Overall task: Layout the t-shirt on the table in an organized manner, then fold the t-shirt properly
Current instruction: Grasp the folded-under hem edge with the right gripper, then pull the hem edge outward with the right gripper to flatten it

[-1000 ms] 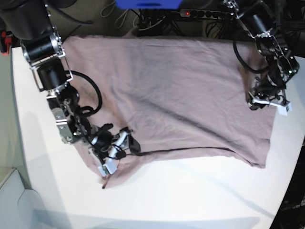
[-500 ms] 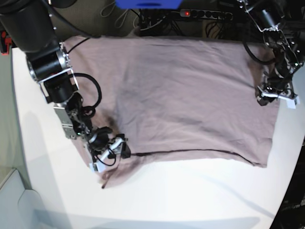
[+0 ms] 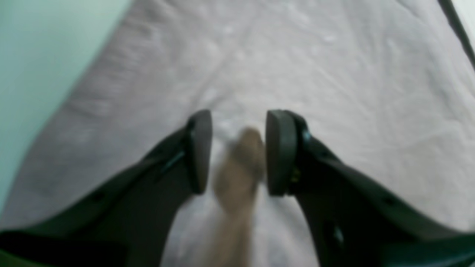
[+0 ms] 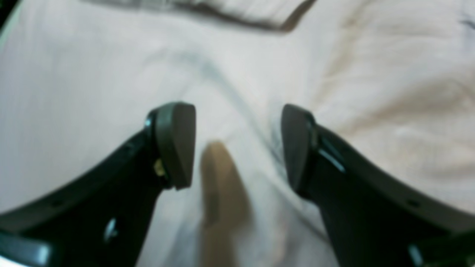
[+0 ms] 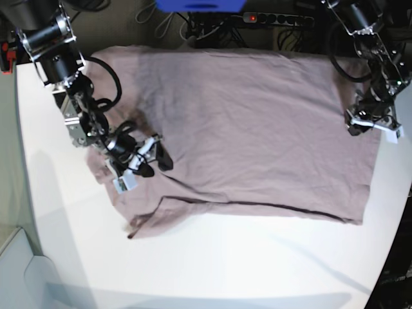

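On smooth white table (image 5: 212, 264), soft creased t-shirt (image 5: 251, 129)

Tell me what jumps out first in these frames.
The dusty mauve knit t-shirt dominates, spread nearly flat across the far half of the white matte table, with one sleeve bunched at the base view's left. The right gripper hangs over that crumpled sleeve with fingers spread wide on nothing, and the left gripper sits at the shirt's opposite edge.

Behind the far edge: a dark floor strewn with black cables (image 5: 212, 29), a power strip (image 5: 277, 19) showing a lit red switch, and a blue object (image 5: 199, 5).
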Robot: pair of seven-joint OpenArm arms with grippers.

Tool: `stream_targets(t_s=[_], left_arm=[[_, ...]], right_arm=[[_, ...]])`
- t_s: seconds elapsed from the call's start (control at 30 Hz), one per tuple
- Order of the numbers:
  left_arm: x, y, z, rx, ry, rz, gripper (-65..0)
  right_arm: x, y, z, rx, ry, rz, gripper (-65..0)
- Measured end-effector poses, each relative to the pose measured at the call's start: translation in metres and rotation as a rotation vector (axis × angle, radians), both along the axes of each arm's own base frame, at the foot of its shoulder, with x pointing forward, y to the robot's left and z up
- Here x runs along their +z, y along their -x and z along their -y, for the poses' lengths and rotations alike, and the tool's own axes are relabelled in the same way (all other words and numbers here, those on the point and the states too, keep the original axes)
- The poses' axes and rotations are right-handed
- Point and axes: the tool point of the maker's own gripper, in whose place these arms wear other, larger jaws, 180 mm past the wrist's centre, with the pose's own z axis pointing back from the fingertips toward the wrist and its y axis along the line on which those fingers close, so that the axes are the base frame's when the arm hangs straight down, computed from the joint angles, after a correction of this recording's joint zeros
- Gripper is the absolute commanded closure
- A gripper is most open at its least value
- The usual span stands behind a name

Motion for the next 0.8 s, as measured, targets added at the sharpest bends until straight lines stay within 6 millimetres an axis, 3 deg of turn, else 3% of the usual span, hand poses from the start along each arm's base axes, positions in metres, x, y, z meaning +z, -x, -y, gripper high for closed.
stream_targets(t_s=[0.1,0.2,0.37,0.5,0.67,0.8], left_arm=[[0.002,-0.002,0.000,-0.007,0.003,-0.001,-23.9],[-0.002,0.003,0.002,-0.017,0.015,-0.033,-23.9],[-0.003,0.004,0.002,-0.016,0.017,-0.036,-23.9],[-0.004,0.012,0.001,-0.012,0.012,-0.040,-23.9],[-0.003,0.014,0.003,-0.018,0.005,-0.044,-23.9],[-0.001,0.017,0.005,-0.026,-0.006,-0.047,-23.9]], right_arm=[[0.003,0.028,-0.009,0.088,0.041,-0.029,-36.9],[0.011,0.042,-0.012,0.131,0.072,-0.029,-36.9],[0.057,0.012,-0.002,0.082,0.047,0.093,-36.9],[0.074,-0.021,0.000,0.066,0.046,0.140,-36.9],[0.042,-0.053,0.001,0.028,0.141,0.074,-36.7],[0.017,-0.052,-0.015,0.059,0.225,0.040,-36.7]])
